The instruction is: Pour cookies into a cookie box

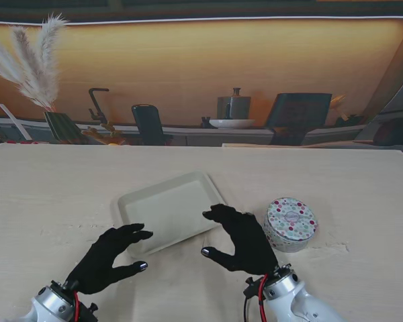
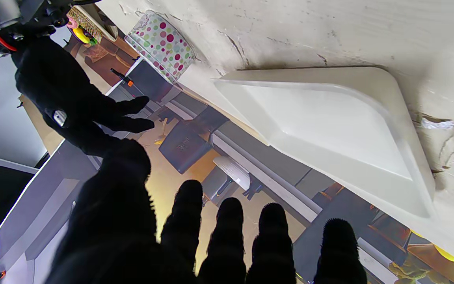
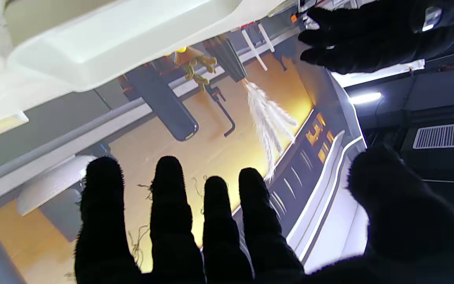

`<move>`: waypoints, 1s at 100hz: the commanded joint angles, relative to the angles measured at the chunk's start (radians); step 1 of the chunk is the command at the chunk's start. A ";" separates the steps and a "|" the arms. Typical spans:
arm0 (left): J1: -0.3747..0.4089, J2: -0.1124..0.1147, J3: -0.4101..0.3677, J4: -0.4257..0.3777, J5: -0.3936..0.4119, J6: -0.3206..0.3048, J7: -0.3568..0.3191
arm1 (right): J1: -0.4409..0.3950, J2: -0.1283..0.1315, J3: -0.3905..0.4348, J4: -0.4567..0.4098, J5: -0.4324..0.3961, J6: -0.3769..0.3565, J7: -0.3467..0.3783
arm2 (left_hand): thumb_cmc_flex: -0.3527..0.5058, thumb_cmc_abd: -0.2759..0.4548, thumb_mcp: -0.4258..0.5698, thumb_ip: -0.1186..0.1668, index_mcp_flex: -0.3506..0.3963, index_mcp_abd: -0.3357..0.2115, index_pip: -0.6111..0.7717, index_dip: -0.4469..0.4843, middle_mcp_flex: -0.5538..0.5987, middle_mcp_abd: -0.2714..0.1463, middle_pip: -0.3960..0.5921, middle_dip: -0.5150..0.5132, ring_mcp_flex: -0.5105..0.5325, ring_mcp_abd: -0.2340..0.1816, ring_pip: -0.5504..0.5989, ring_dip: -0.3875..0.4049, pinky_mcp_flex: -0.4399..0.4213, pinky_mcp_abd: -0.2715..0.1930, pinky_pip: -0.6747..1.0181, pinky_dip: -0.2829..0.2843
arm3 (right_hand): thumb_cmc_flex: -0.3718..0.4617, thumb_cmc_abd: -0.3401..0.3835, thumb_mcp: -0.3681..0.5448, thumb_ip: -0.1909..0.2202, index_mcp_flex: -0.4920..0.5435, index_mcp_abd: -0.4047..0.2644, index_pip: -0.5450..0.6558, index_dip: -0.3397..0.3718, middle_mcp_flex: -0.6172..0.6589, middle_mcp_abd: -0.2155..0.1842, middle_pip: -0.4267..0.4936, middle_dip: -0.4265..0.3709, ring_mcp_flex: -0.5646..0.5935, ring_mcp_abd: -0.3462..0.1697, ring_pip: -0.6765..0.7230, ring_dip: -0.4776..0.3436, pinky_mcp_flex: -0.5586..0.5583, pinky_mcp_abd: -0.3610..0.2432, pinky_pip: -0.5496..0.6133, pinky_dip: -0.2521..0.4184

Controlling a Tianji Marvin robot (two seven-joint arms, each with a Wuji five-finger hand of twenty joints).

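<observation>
Stand view: left hand (image 1: 111,258) and right hand (image 1: 240,238) both spread, empty. Tray (image 1: 168,209) lies between their fingers; dotted cookie box (image 1: 291,223) just beside right hand. Risk: lid looks on; knuckles could nudge it.

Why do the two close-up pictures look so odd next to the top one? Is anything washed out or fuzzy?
In the stand view the light is even and warm, and the tray and dotted tin look sharp. In the left wrist view the picture is upside down, with the left hand a dark silhouette. In the right wrist view the tray glares almost white and the right hand is black and slightly soft.
</observation>
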 commanded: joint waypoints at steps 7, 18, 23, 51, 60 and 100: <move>-0.008 -0.010 0.015 0.009 -0.002 -0.011 0.003 | 0.028 -0.004 -0.022 0.020 0.026 -0.002 0.031 | -0.014 -0.028 0.005 -0.027 -0.031 -0.007 -0.019 -0.016 -0.035 -0.033 -0.010 -0.015 -0.021 -0.030 -0.021 -0.019 -0.004 -0.001 0.009 0.011 | -0.024 -0.016 -0.024 0.019 -0.060 -0.031 -0.010 -0.012 -0.048 -0.013 0.000 -0.003 0.000 0.019 -0.008 -0.010 -0.010 0.011 -0.019 -0.015; -0.018 -0.011 0.027 0.017 -0.003 -0.014 0.010 | 0.043 -0.002 -0.026 0.034 0.034 -0.011 0.052 | -0.025 -0.023 0.004 -0.031 -0.047 -0.005 -0.026 -0.022 -0.042 -0.034 -0.012 -0.020 -0.025 -0.030 -0.022 -0.022 -0.006 -0.001 0.011 0.011 | -0.020 -0.042 -0.023 0.022 -0.119 -0.038 -0.014 -0.015 -0.070 -0.016 0.001 -0.003 -0.010 0.015 -0.007 -0.009 -0.014 0.005 -0.021 -0.013; -0.018 -0.010 0.030 0.016 -0.007 -0.012 0.008 | 0.047 0.001 -0.025 0.039 0.026 -0.013 0.056 | -0.030 -0.020 0.002 -0.034 -0.054 -0.002 -0.029 -0.026 -0.056 -0.039 -0.017 -0.024 -0.027 -0.031 -0.023 -0.023 -0.007 -0.002 0.012 0.010 | -0.022 -0.049 -0.022 0.022 -0.140 -0.038 -0.016 -0.018 -0.079 -0.016 0.002 -0.003 -0.013 0.012 -0.005 -0.008 -0.015 0.000 -0.020 -0.011; -0.004 -0.014 0.025 0.002 -0.008 -0.018 0.023 | 0.058 0.003 -0.030 0.050 0.037 -0.015 0.083 | -0.052 -0.002 -0.017 -0.055 -0.046 0.004 -0.029 -0.034 -0.037 -0.034 -0.003 -0.025 -0.016 -0.030 -0.018 -0.024 -0.005 0.003 0.018 0.009 | -0.027 -0.065 -0.021 0.023 -0.155 -0.025 0.003 -0.022 -0.087 -0.020 0.012 -0.002 -0.016 0.008 0.000 -0.006 -0.016 -0.007 -0.019 0.000; 0.001 -0.017 0.019 -0.001 -0.008 -0.025 0.034 | 0.058 0.003 -0.032 0.050 0.043 -0.016 0.086 | -0.054 0.003 -0.021 -0.059 -0.044 0.002 -0.029 -0.036 -0.035 -0.034 -0.003 -0.027 -0.015 -0.029 -0.017 -0.024 -0.005 0.005 0.020 0.009 | -0.027 -0.064 -0.021 0.023 -0.147 -0.024 0.010 -0.022 -0.082 -0.024 0.016 -0.001 -0.013 0.007 0.002 -0.005 -0.014 -0.006 -0.017 0.004; -0.004 -0.025 0.000 0.001 -0.012 -0.038 0.060 | 0.051 0.008 -0.031 0.051 0.035 0.000 0.104 | -0.043 0.002 -0.023 -0.065 -0.020 0.006 -0.021 -0.039 -0.010 -0.023 0.003 -0.028 0.003 -0.019 -0.004 -0.022 0.004 0.015 0.035 0.008 | -0.030 -0.081 -0.003 0.022 -0.049 -0.016 0.078 0.031 -0.027 -0.016 0.033 0.004 0.027 0.016 0.049 0.019 0.006 -0.006 0.019 0.038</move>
